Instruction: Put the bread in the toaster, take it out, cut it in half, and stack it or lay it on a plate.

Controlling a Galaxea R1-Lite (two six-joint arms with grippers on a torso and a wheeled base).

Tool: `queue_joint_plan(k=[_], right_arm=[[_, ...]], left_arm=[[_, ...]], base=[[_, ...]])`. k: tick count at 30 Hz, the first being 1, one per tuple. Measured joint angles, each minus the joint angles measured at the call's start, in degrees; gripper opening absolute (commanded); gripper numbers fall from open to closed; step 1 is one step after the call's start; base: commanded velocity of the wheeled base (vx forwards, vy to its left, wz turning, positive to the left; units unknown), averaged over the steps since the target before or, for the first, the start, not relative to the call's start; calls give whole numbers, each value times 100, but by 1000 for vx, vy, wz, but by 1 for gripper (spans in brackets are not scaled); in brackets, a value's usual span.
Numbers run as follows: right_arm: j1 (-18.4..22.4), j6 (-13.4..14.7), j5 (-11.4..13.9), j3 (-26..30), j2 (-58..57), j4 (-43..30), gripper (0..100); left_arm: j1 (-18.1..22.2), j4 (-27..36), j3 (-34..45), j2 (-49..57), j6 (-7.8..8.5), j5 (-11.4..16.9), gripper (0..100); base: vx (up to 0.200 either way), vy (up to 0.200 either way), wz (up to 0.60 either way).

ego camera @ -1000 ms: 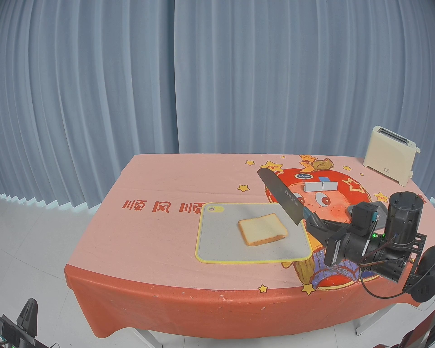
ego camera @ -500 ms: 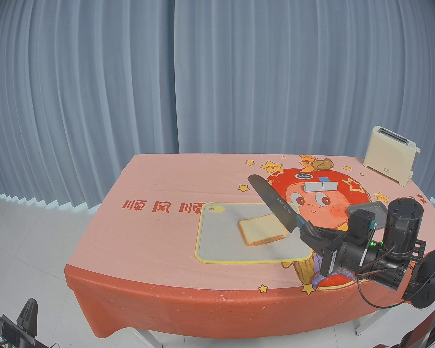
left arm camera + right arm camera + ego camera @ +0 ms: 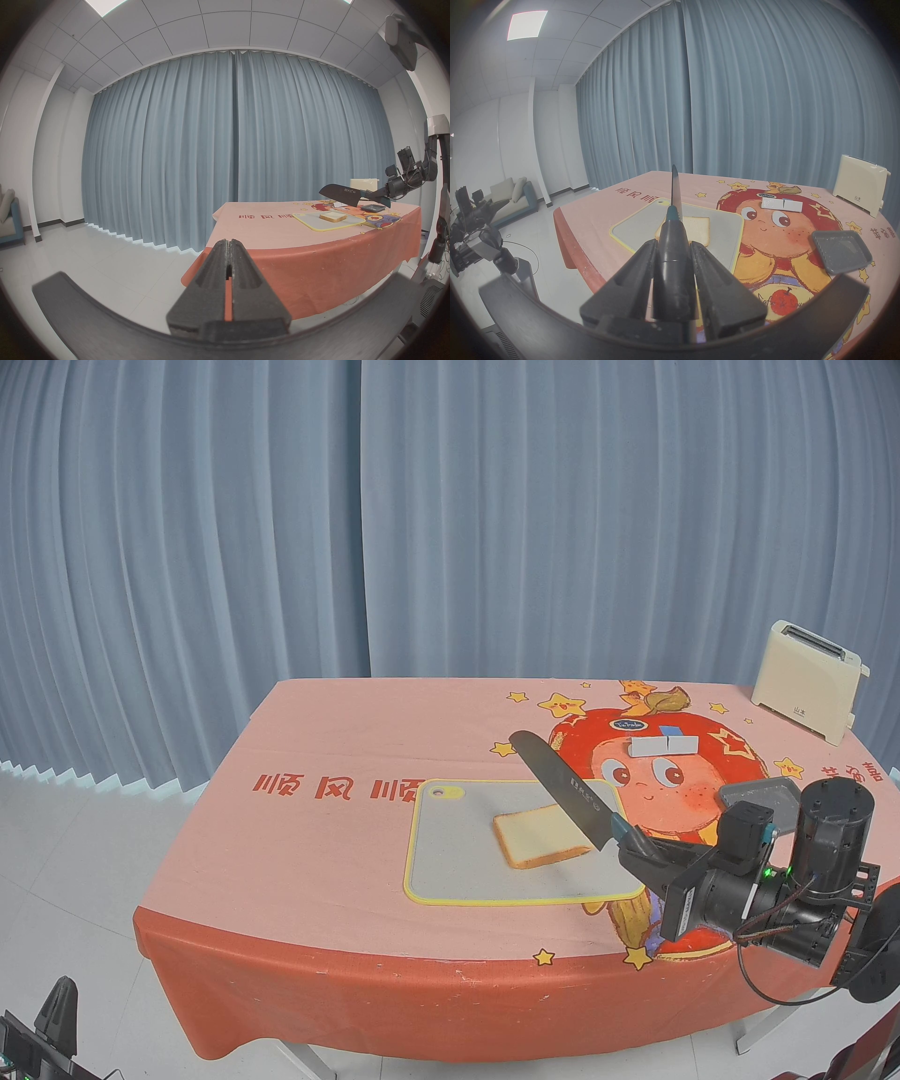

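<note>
In the head view, the right gripper (image 3: pixel 647 852) is clenched on the black handle of the knife (image 3: pixel 562 787). The dark blade points away and to the left, raised above the cutting board (image 3: pixel 450 871). The bread slice (image 3: pixel 536 835) lies flat on this board, still in one piece, and the blade crosses over its right part. The toaster (image 3: pixel 806 681) stands at the far right corner of the table (image 3: pixel 319 885). The dark tray (image 3: pixel 755 793) lies just right of the board, beside the right arm.

In the left wrist view, the left gripper (image 3: pixel 228 281) has its fingers pressed together with nothing between them, and it hangs well apart from the table. Far off, we see the knife (image 3: pixel 344 193) above the bread slice (image 3: pixel 333 216) with a clear gap.

In the right wrist view, the handle sits straight between the two fingers (image 3: pixel 637 276). The blade stands edge-on, in line over the bread slice (image 3: pixel 697 229).

We judge the slice to be light, soft and easy to squash. Under a plain push it may slide on the smooth board, so a gentle sawing stroke looks safer. To steady it or lift the halves, we would take hold at the crust edge, away from the cut line, with only a light pinch.
</note>
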State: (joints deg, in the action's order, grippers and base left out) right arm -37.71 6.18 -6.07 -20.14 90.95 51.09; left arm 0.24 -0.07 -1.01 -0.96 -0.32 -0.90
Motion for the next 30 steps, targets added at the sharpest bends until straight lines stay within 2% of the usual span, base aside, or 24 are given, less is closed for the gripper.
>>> queue_joint_plan(k=[7, 12, 18, 30], right_arm=[[26, -2, -6, 18, -16, -32, 0], [-11, -5, -9, 72, 11, -54, 0], [-44, -5, -6, 90, 45, -16, 0], [-55, -11, -9, 90, 74, 4, 0]], left_arm=[[-4, -11, 0, -2, 5, 1, 0], [-4, -22, 0, -2, 83, -5, 0], [-11, -20, 0, -2, 32, -29, 0], [-9, -20, 0, -2, 94, 48, 0]], base=[[0, 0, 0], [0, 0, 0], [0, 0, 0], [0, 0, 0]])
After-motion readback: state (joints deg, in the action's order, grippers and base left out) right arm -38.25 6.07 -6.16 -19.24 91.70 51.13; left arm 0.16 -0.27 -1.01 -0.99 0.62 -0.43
